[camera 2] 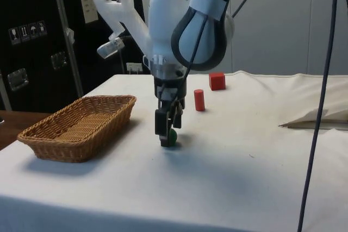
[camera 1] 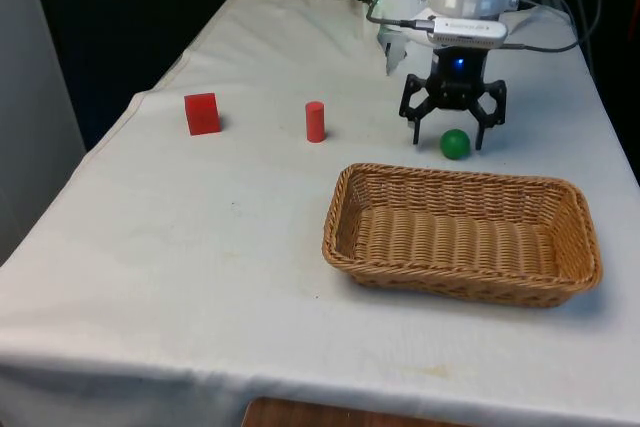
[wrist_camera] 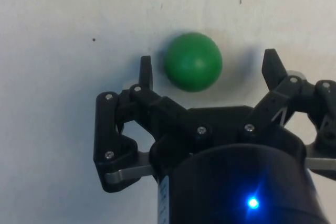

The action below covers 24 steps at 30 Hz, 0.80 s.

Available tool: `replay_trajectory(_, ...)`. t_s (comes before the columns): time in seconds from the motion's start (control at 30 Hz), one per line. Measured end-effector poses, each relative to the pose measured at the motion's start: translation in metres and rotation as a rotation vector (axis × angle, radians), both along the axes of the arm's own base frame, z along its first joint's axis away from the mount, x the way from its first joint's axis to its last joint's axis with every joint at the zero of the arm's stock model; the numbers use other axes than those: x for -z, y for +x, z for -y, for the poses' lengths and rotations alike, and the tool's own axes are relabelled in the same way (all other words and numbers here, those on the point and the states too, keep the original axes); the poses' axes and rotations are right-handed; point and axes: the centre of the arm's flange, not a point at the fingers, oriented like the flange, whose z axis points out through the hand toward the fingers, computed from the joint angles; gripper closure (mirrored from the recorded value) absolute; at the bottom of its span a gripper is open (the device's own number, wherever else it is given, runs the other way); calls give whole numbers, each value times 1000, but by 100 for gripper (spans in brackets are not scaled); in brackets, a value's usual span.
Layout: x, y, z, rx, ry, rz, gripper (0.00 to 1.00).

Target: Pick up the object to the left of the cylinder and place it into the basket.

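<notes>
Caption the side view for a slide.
Open gripper lowered around green ball, wicker basket beside it, red cylinder behind.

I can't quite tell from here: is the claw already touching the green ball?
Apart. In the wrist view, white cloth shows between the green ball and each finger of the open claw, which straddles the ball without contact.

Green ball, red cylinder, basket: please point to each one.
green ball (camera 1: 455, 143), front view, its middle
red cylinder (camera 1: 315, 122), front view, middle of its side
basket (camera 1: 455, 290), front view, its near wall
</notes>
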Motion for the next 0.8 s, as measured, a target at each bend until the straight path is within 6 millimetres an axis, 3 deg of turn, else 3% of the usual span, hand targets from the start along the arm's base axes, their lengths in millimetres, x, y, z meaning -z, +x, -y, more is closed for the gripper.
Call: replay_trajectory(0.8, 6, 2, 1, -1, -9, 7, 0)
